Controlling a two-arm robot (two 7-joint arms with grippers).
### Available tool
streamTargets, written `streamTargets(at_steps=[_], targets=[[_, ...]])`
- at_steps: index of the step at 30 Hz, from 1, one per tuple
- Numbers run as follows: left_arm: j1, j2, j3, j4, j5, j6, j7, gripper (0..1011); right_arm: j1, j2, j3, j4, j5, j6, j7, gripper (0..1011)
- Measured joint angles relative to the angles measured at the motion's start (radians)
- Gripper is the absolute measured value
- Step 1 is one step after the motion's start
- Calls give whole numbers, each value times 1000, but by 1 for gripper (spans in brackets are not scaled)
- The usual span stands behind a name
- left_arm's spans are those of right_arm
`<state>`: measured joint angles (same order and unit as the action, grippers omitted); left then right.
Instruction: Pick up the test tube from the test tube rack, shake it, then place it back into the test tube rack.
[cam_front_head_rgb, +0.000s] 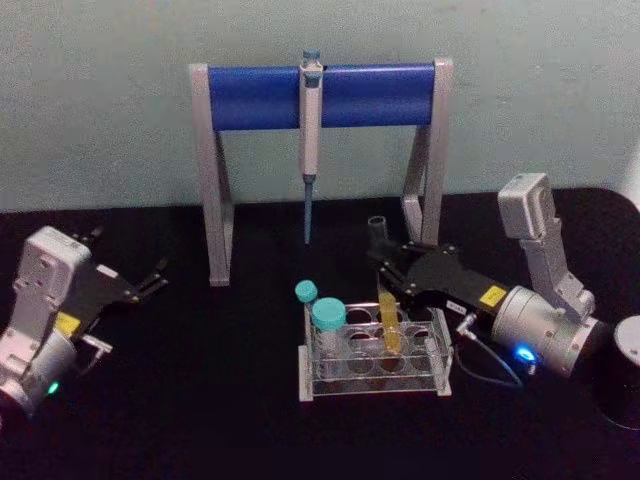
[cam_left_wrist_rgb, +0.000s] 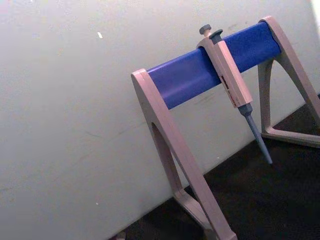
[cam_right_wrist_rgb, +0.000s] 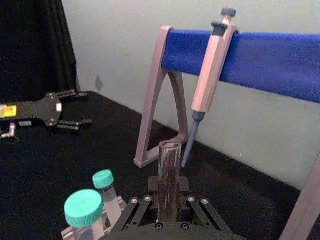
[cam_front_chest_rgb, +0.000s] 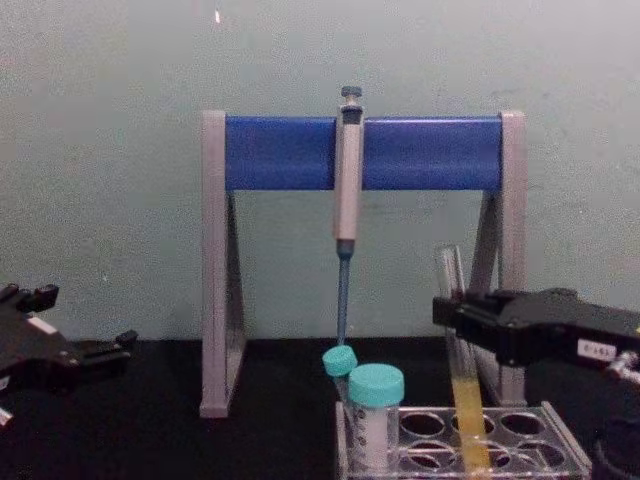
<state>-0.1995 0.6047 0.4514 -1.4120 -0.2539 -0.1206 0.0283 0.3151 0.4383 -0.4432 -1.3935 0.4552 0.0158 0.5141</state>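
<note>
The test tube (cam_front_head_rgb: 380, 262), tall clear glass with yellow liquid low down, leans slightly, and its bottom sits in a hole of the clear test tube rack (cam_front_head_rgb: 375, 387). My right gripper (cam_front_head_rgb: 385, 268) reaches in from the right and is shut on the tube's upper part. The chest view shows the tube (cam_front_chest_rgb: 452, 280) rising above the gripper (cam_front_chest_rgb: 455, 318) and the yellow part dipping into the rack (cam_front_chest_rgb: 520, 447). In the right wrist view the tube (cam_right_wrist_rgb: 169, 170) stands between the fingers. My left gripper (cam_front_head_rgb: 130, 258) rests open at the far left, away from the rack.
Two teal-capped tubes (cam_front_head_rgb: 328, 316) stand in the rack's left end. Behind it is a grey-legged stand with a blue crossbar (cam_front_head_rgb: 250, 97), and a grey pipette (cam_front_head_rgb: 310, 130) hangs from the bar above the rack. A black tabletop surrounds the rack.
</note>
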Motion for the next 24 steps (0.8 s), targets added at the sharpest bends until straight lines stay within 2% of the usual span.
streamTargets(at_steps=[12, 24], targets=[[0, 0, 0, 0, 0, 0, 0, 1001, -29, 4, 45, -62, 42, -41, 5, 229], [0, 0, 0, 0, 0, 0, 0, 1001, -77, 9, 112, -149, 51, -164, -20, 229]])
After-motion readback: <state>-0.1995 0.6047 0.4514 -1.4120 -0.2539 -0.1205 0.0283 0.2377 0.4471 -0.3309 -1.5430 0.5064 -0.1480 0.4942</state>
